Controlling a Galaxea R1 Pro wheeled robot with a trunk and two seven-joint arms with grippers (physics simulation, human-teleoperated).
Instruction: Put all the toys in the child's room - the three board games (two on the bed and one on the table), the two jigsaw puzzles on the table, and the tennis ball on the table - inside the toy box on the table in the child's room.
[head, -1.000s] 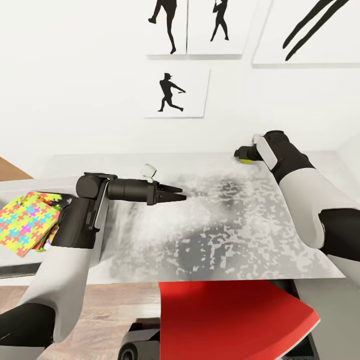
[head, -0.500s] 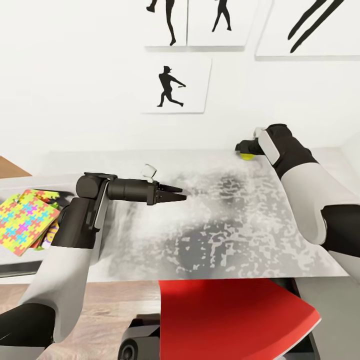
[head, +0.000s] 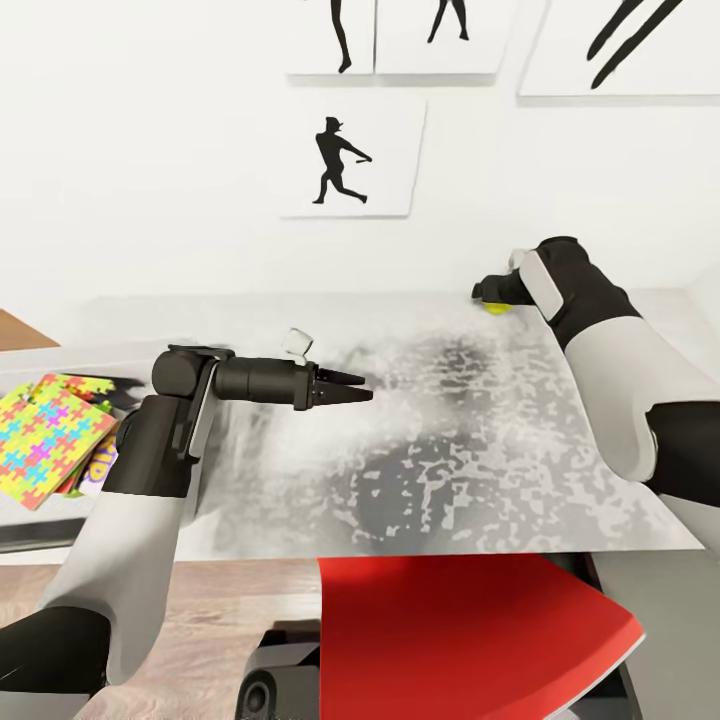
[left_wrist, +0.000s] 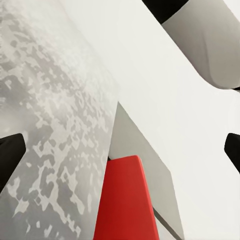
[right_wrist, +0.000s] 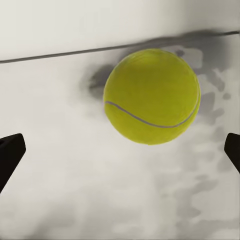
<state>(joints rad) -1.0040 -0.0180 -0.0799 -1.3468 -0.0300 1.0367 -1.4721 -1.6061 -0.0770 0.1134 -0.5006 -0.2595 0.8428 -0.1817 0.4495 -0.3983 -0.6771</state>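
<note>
The yellow-green tennis ball (head: 497, 307) lies at the far edge of the table (head: 450, 450), close to the wall. My right gripper (head: 487, 294) is right at it. In the right wrist view the ball (right_wrist: 151, 95) sits just ahead of the open right gripper (right_wrist: 121, 152), untouched by either fingertip. My left gripper (head: 362, 392) hovers over the table's middle, and in its wrist view the left gripper (left_wrist: 120, 152) is open and empty. At the left stands the toy box (head: 60, 357), holding a jigsaw puzzle (head: 40, 440) on top of a printed board game (head: 101, 462).
Black baseball-player pictures (head: 340, 160) hang on the white wall behind the table. A red panel (head: 470, 640) juts out below the table's front edge, above my base. Wood floor (head: 240, 600) shows at the lower left.
The whole view has shifted a little, so the wall pictures sit higher and the toy box further left. My right gripper stays at the ball, both fingers still spread. The left arm holds its pose.
</note>
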